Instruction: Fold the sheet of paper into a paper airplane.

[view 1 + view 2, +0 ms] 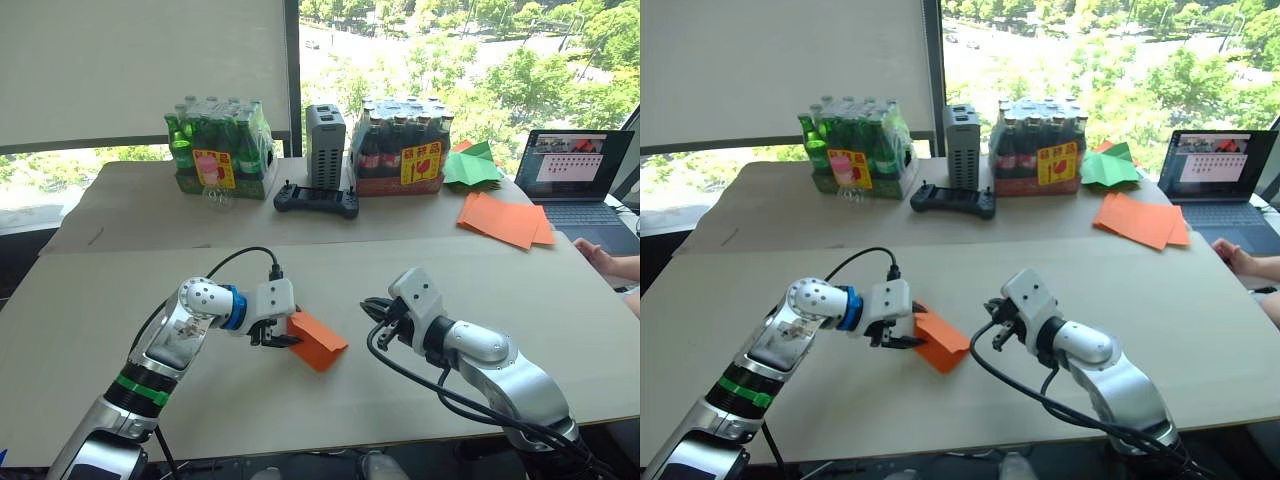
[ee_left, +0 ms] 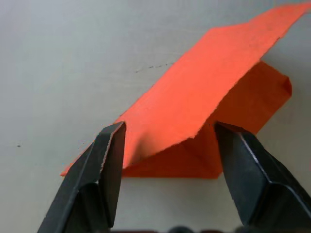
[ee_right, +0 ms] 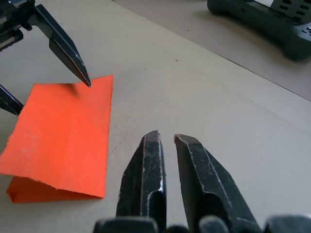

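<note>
the folded sheet of paper (image 1: 318, 340) lies on the near table (image 1: 120, 300), upper flap raised. the left gripper (image 1: 277, 340) is spread wide at its edge, gripping nothing. the right gripper (image 3: 166, 141), nearly closed and empty, sits just beside the paper.

The sheet of paper (image 1: 317, 341) lies on the near bench (image 1: 90, 330), right at the left end effector (image 1: 272, 341) and between it and the right end effector (image 1: 386, 325). Well beyond both end effectors there's a controller (image 1: 316, 200), with two bottle packs (image 1: 218, 148) behind it. Far off past the right end effector: a pile of sheets (image 1: 505, 220), then a laptop (image 1: 580, 180).
</note>
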Controlling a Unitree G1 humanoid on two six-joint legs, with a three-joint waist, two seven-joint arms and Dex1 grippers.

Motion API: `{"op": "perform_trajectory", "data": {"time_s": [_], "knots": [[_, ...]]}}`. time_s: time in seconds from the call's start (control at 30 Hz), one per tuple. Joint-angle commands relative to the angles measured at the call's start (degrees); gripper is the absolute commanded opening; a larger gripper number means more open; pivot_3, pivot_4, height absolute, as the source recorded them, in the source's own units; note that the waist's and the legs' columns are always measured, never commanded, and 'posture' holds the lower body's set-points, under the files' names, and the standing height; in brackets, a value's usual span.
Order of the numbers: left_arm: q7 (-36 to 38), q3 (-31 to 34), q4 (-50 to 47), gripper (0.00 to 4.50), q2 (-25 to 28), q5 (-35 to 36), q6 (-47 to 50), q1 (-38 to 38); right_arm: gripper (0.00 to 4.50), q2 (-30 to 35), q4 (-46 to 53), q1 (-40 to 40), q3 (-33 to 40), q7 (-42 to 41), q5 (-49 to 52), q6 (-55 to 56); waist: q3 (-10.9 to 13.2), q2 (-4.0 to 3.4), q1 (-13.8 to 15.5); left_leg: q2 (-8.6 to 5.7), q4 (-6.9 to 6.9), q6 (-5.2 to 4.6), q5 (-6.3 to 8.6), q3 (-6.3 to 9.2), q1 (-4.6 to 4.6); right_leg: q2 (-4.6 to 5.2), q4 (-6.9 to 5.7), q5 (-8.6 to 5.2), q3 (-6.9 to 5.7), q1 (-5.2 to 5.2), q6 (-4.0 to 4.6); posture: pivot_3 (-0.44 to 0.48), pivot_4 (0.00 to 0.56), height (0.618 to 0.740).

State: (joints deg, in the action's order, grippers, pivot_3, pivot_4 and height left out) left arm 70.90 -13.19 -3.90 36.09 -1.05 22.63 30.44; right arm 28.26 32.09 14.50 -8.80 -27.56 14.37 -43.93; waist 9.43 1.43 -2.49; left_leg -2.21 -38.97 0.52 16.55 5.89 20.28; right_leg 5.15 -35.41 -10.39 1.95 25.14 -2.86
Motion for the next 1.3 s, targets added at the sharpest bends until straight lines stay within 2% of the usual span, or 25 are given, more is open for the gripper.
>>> {"op": "perform_trajectory", "data": {"time_s": [0.03,0.2,0.27,0.37,0.6,0.67,0.93,1.03,1.07,1.3], "knots": [[2.9,6.1,-3.6,3.60,4.1,6.9,2.1,-0.9,1.97,-0.1,6.9,-0.5,0.1,-2.6,2.5,3.4,0.0,0.00,-0.1,0.00,0.00,0.00,0.00,-0.01,-0.01,0.00,0.00,0.00,0.01,0.00,0.00,0.000,0.150,0.723],[4.8,10.1,-4.2,3.60,9.0,12.7,3.2,-5.4,3.69,0.8,12.3,-2.2,-6.8,-4.1,0.9,3.6,0.0,-0.01,0.0,0.04,0.06,0.00,0.00,-0.01,-0.04,-0.01,0.00,-0.04,0.00,0.02,0.02,0.000,0.150,0.723],[3.2,11.0,-4.2,3.60,9.3,13.3,3.5,-6.3,4.36,1.6,11.2,-1.9,-11.8,-3.0,-3.9,5.3,0.0,0.00,0.1,0.02,0.01,0.00,0.00,-0.03,-0.03,0.01,0.00,-0.03,0.01,0.00,0.02,0.000,0.150,0.723],[-0.3,12.0,-3.4,3.60,7.8,14.8,5.5,-6.4,4.44,0.4,4.9,-0.7,-17.8,2.0,-12.4,7.7,0.0,0.05,0.5,0.00,-0.04,0.01,-0.01,-0.03,-0.04,0.02,0.03,-0.04,0.00,-0.05,0.00,0.000,0.150,0.723],[-4.5,11.9,-6.0,3.60,7.1,16.8,8.1,-8.6,4.44,-2.5,0.3,-2.2,-19.7,6.1,-19.2,10.5,0.0,0.05,0.2,0.00,0.01,0.04,-0.02,-0.03,-0.02,0.02,0.02,-0.01,0.01,0.01,0.07,0.000,0.150,0.723],[-5.2,11.8,-6.4,3.60,7.1,17.3,8.5,-8.9,3.90,-2.6,-0.3,-2.6,-19.7,6.1,-20.4,11.4,0.0,0.05,0.2,0.00,0.02,0.04,-0.02,-0.04,-0.02,0.02,0.03,0.00,0.01,0.02,0.07,0.000,0.150,0.723],[-6.7,11.6,-6.1,3.60,7.3,18.3,8.3,-9.3,1.15,-2.8,-2.2,-2.8,-19.8,3.4,-22.3,15.8,0.0,0.05,0.1,0.00,0.01,0.04,-0.02,-0.04,-0.03,0.01,0.02,0.00,0.02,0.01,0.07,0.000,0.150,0.723],[-7.3,11.7,-5.2,3.60,7.0,18.4,8.1,-9.2,0.14,-1.0,-4.9,-1.8,-19.7,0.2,-22.7,20.4,0.0,0.05,0.2,0.00,0.01,0.04,-0.02,-0.04,-0.03,0.01,0.02,0.00,0.02,0.00,0.07,0.000,0.150,0.723],[-7.4,11.8,-4.8,3.60,7.0,18.4,8.0,-9.1,0.03,-0.3,-5.9,-1.4,-19.4,-1.2,-22.5,22.5,0.0,0.05,0.1,0.00,0.01,0.04,-0.02,-0.04,-0.03,0.01,0.02,0.00,0.02,0.00,0.07,0.000,0.150,0.723],[-8.6,15.5,-3.6,3.60,5.3,23.7,10.5,-9.9,0.03,4.9,-12.9,5.3,-16.7,-14.6,-17.7,40.2,0.0,0.06,-0.1,0.01,0.01,0.04,-0.02,-0.07,-0.05,0.01,0.05,0.00,0.02,-0.02,0.07,0.000,0.150,0.723]]}}
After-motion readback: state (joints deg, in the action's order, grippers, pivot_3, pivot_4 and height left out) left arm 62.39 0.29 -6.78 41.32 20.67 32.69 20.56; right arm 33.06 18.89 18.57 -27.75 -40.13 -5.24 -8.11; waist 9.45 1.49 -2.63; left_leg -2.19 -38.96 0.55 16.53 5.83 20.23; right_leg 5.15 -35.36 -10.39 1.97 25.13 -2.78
